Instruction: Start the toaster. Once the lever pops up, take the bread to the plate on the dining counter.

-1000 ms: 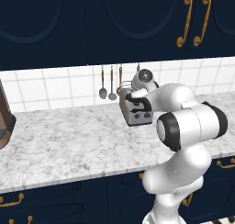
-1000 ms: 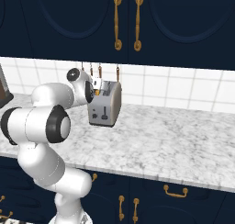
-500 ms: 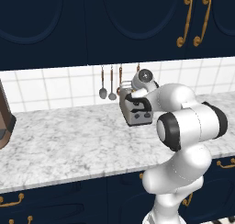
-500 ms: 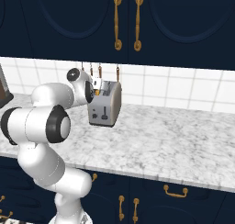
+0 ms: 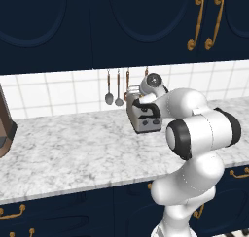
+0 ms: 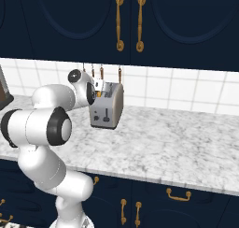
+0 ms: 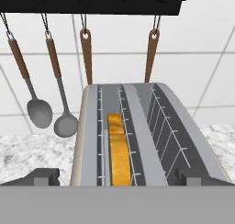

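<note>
Bread [image 7: 118, 149] stands on edge, apparently lengthwise, in toaster [image 7: 137, 131] slot.

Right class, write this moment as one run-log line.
tool: open, above toaster | bread: in left slot | lever: pushed down | spoons: hanging on wall behind
</note>
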Available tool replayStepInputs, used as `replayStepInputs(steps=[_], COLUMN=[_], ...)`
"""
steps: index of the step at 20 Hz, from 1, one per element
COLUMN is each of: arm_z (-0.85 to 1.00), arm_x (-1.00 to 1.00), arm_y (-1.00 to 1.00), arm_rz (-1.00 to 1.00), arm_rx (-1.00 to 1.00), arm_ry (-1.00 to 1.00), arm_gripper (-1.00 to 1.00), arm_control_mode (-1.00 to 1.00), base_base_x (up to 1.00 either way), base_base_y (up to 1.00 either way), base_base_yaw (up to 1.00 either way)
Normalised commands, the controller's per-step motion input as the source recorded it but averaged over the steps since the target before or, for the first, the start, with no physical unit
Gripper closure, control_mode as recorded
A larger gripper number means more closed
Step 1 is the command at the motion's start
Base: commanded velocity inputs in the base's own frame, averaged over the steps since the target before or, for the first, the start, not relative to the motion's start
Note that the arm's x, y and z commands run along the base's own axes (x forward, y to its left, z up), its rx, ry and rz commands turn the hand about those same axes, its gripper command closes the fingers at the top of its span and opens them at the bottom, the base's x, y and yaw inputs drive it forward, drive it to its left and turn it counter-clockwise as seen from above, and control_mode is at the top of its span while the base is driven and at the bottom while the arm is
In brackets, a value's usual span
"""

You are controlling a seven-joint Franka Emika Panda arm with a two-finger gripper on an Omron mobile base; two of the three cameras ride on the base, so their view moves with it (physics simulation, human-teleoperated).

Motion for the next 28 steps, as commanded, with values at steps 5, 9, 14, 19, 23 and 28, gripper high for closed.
replayStepInputs(steps=[5,9,14,19,23,28], arm_z=[0.00,0.00,0.00,0.00,0.00,0.00], arm_x=[0.00,0.00,0.00,0.00,0.00,0.00], arm_y=[0.00,0.00,0.00,0.00,0.00,0.00], arm_rz=[0.00,0.00,0.00,0.00,0.00,0.00], arm_rx=[0.00,0.00,0.00,0.00,0.00,0.00], arm_ry=[0.00,0.00,0.00,0.00,0.00,0.00], arm_gripper=[-1.00,-1.00,-1.00,-1.00,-1.00,-1.00], arm_control_mode=[-1.00,-1.00,-1.00,-1.00,-1.00,-1.00], base_base_x=[0.00,0.00,0.00,0.00,0.00,0.00], base_base_y=[0.00,0.00,0.00,0.00,0.00,0.00], base_base_yaw=[0.00,0.00,0.00,0.00,0.00,0.00])
